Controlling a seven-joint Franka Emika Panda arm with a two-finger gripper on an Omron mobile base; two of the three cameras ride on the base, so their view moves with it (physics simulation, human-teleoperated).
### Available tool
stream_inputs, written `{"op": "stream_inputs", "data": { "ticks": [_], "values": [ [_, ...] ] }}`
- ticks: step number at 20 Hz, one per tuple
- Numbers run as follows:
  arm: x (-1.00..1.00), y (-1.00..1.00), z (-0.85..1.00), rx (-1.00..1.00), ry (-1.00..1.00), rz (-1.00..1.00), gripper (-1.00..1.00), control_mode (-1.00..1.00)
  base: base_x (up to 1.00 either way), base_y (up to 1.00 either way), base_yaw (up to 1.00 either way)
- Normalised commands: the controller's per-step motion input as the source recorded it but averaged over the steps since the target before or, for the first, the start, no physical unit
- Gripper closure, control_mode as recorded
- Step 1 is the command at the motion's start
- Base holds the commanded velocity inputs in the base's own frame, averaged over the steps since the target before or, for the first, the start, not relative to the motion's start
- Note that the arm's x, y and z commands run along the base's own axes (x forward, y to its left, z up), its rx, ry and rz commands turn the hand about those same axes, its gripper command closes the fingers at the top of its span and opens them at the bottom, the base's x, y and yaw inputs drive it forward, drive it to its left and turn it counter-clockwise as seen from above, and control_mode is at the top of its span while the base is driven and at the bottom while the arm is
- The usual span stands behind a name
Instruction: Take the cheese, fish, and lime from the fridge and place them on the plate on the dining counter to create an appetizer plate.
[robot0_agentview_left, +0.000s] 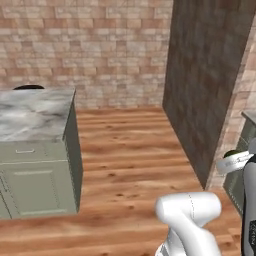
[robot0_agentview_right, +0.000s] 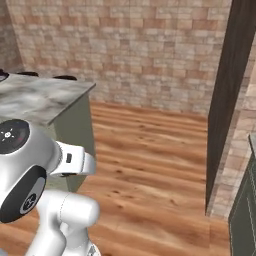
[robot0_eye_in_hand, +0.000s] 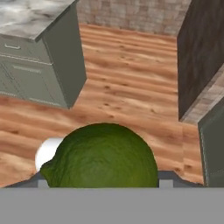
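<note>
In the hand view a large green lime (robot0_eye_in_hand: 103, 155) sits between the fingers of my gripper (robot0_eye_in_hand: 103, 183), which is shut on it and carries it above the wooden floor. Both fingertips show on either side of the lime. The dining counter (robot0_agentview_left: 30, 115), a marble top on a sage-green base, stands to the left; it also appears in the right base view (robot0_agentview_right: 42, 97) and at the upper left of the hand view (robot0_eye_in_hand: 30, 15). The cheese, fish, plate and fridge are out of view.
A tall dark wall panel (robot0_agentview_left: 205, 85) (robot0_agentview_right: 235, 90) stands to the right, with a sage-green cabinet (robot0_agentview_right: 245, 215) beside it. Black stools (robot0_agentview_right: 65, 77) stand behind the counter. Wooden floor (robot0_agentview_left: 130, 150) runs between the counter and the panel, up to a brick wall (robot0_agentview_left: 100, 45).
</note>
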Motion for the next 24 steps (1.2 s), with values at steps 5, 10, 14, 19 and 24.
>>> {"op": "stream_inputs", "data": {
  "ticks": [5,10,14,19,24],
  "values": [
    [0.0,0.0,0.0,0.0,0.0,0.0,1.0,1.0,1.0,-0.19,0.14],
    [0.0,0.0,0.0,0.0,0.0,0.0,1.0,1.0,1.0,-0.28,0.13],
    [0.0,0.0,0.0,0.0,0.0,0.0,1.0,1.0,1.0,-0.29,0.15],
    [0.0,0.0,0.0,0.0,0.0,0.0,1.0,1.0,1.0,-0.36,0.24],
    [0.0,0.0,0.0,0.0,0.0,0.0,1.0,1.0,1.0,-0.45,0.35]
  ]
}}
